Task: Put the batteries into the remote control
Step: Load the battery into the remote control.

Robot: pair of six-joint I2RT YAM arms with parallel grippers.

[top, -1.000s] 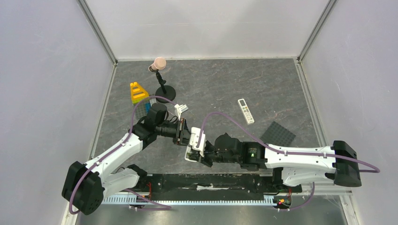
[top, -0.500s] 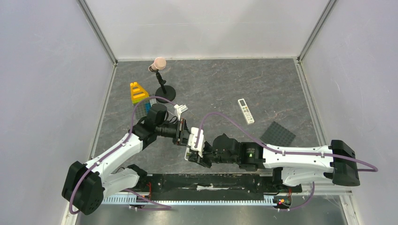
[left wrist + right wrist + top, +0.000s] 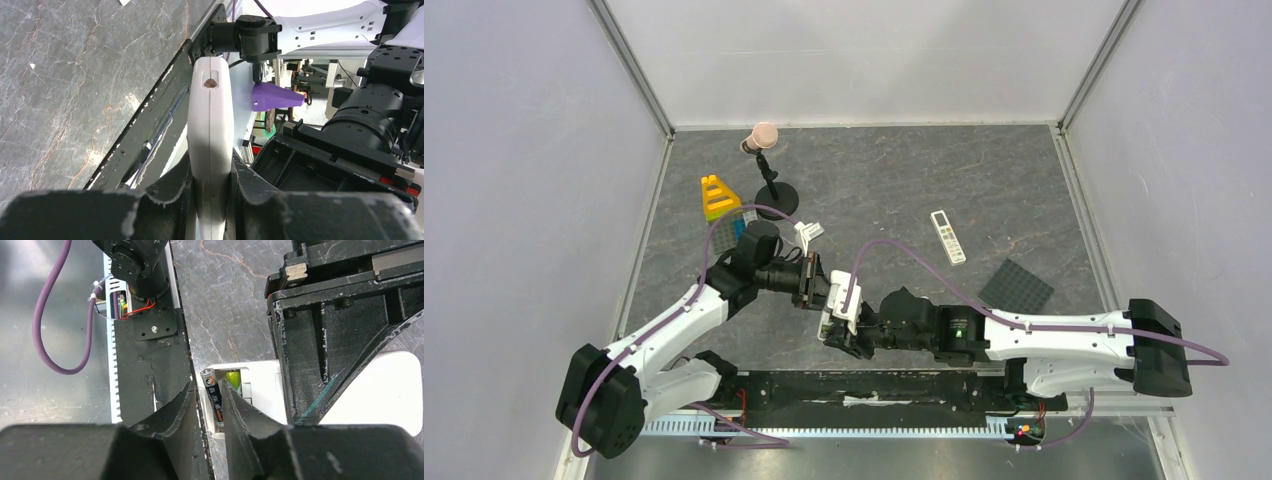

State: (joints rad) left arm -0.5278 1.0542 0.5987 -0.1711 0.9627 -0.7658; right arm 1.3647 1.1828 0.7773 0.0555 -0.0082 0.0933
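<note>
My left gripper [image 3: 817,290] is shut on the remote control [image 3: 836,318], a white body held edge-on between its jaws [image 3: 210,125] above the table's near edge. From the right, my right gripper [image 3: 852,335] reaches into the remote's open battery bay. One of the batteries, a dark one [image 3: 214,400], lies in the outer slot between the right fingers. A green battery [image 3: 233,381] sits in the slot beside it. The right jaws stand slightly apart, with a thin gap on the dark battery's left side. The remote's white back [image 3: 395,390] shows under the left gripper.
A slimmer grey-screened white remote [image 3: 947,237] and a dark studded plate [image 3: 1016,287] lie to the right. At the back left are a yellow block [image 3: 717,196], a pink ball on a black stand [image 3: 764,135], a small white piece [image 3: 808,232] and a blue-grey block [image 3: 736,225].
The right gripper has shifted a little to the left against the remote and its jaws have parted slightly around the dark battery. The left arm and remote hold still.
</note>
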